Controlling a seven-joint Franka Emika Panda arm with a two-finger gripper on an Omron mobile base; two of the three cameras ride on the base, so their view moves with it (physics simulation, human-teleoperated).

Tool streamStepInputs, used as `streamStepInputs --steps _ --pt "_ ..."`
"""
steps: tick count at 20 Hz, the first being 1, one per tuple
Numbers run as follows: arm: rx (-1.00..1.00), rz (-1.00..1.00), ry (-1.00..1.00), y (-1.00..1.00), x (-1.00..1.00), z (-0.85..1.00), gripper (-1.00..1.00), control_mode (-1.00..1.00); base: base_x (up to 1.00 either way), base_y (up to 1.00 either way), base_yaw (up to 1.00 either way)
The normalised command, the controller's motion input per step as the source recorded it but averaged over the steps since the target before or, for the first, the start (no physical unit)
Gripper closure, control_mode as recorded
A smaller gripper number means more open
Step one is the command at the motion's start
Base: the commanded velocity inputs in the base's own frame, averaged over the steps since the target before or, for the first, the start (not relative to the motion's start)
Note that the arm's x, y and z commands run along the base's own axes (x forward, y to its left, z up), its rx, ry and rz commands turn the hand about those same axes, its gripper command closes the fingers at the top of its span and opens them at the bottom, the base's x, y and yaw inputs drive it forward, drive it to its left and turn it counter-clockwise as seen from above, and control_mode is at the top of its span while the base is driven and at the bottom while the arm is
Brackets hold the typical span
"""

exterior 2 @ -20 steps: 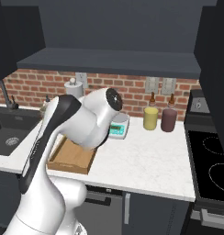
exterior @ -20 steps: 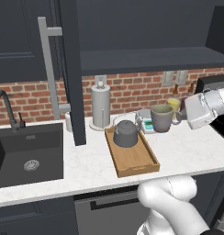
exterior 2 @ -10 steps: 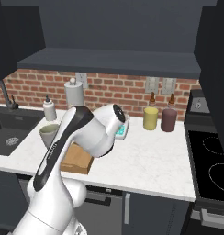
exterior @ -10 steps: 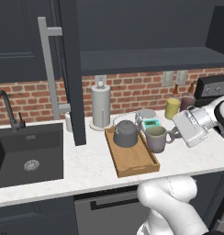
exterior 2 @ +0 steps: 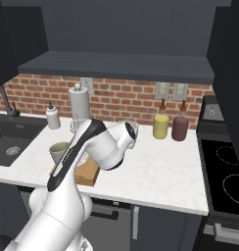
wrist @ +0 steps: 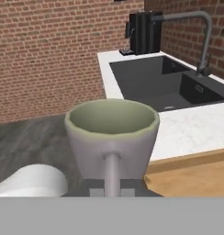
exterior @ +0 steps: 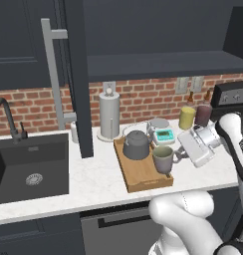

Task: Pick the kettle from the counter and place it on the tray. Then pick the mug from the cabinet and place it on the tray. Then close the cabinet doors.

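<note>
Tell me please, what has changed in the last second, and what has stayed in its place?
The hand, shut on the mug by its handle, carried it from up near the yellow jar down and left to the tray, near its front right corner. Whether the mug already rests there cannot be told. The kettle, the tray and the paper-towel roll stayed put.

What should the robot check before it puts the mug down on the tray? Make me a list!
1. Mug held by its handle in the shut gripper: ok.
2. Mug upright: ok.
3. Kettle already on the tray: ok.
4. Bare wood free at the tray's near end: ok.
5. Mug bottom fully over the tray, not past its right edge: cannot tell.
6. Cabinet door closed: not ok, open.
</note>
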Motion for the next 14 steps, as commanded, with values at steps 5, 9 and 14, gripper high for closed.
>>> streamStepInputs --steps 5,9,14 --pt "0.0 0.0 0.0 0.0 0.46 -0.43 1.0 -1.0 0.0 0.0 0.0" --pt "0.0 0.0 0.0 0.0 0.45 -0.4 1.0 -1.0 0.0 0.0 0.0" --pt "0.0 0.0 0.0 0.0 0.48 -0.38 1.0 -1.0 0.0 0.0 0.0"
